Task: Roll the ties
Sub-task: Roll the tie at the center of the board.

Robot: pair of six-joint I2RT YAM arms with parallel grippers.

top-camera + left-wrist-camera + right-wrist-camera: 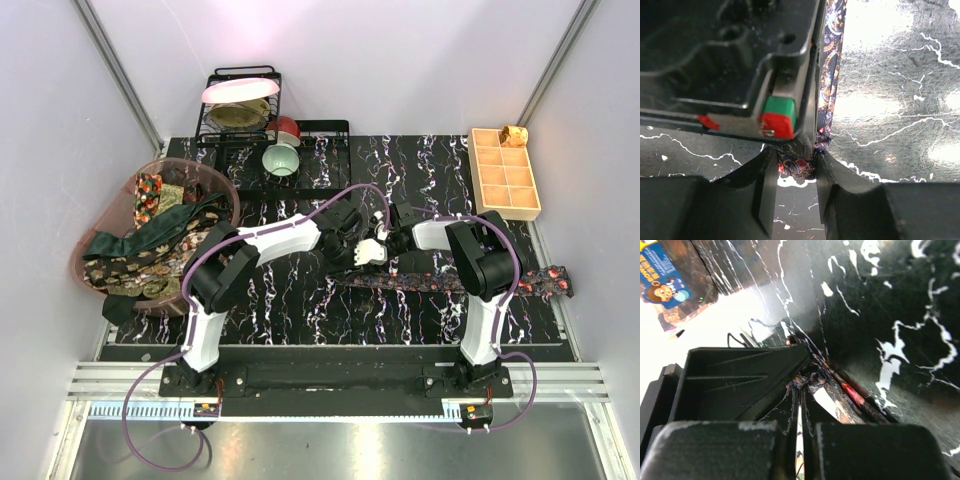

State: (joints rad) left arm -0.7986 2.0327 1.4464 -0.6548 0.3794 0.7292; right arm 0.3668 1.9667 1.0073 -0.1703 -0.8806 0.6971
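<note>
A dark tie with red dots (450,283) lies stretched across the black marbled mat, its wide pointed end at the right edge. Both grippers meet at its left end. My left gripper (375,256) is slightly open around the bunched end of the tie (798,169), fabric touching both fingers. My right gripper (389,240) comes in from the opposite side, its jaws shut on the same end of the tie (812,380). In the left wrist view the tie (832,60) runs away along the right gripper's body (780,100). More ties (150,250) are heaped in the pink basket.
The pink basket (226,186) stands at the left mat edge. A wire dish rack (240,110) with plates, a red bowl and a green bowl (281,158) is at the back. The tan gridded tray (505,172) sits back right.
</note>
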